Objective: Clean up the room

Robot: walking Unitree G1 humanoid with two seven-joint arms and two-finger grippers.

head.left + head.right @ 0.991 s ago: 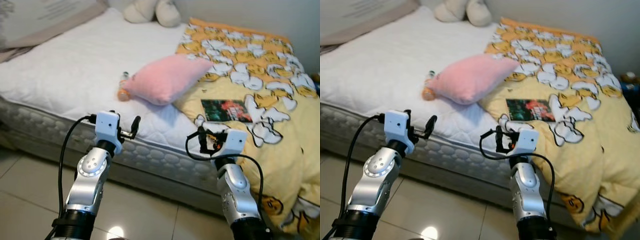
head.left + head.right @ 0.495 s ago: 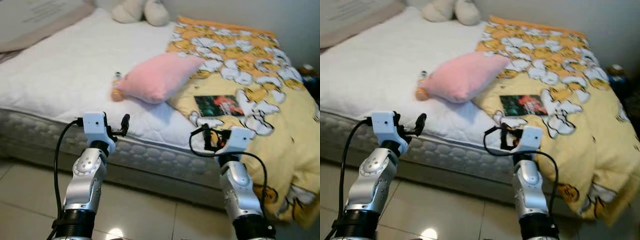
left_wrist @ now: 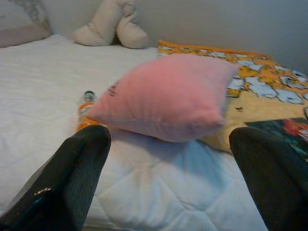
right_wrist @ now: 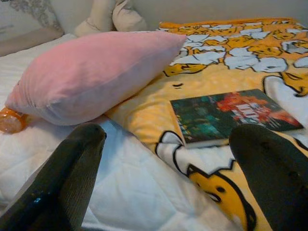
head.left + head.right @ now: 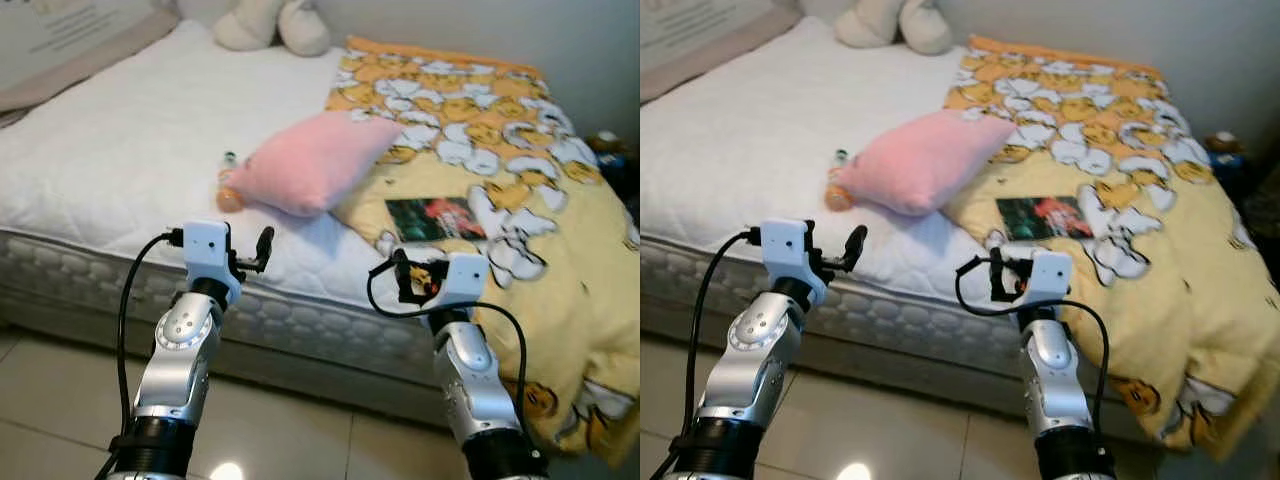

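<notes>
Both jaws spread; pink pillow point(image 5: 312, 160) beside bottle point(image 5: 228, 187), book point(image 5: 430, 218) on duvet point(image 5: 520, 150).

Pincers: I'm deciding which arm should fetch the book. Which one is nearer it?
The right pincer: the book lies on the yellow blanket just beyond it, while the left pincer faces the pink pillow.

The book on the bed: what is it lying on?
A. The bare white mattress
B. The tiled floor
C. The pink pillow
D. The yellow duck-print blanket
D: the book lies flat on the yellow duck-print blanket, beside the pink pillow and apart from it, with the white mattress on the pillow's far side.
</notes>
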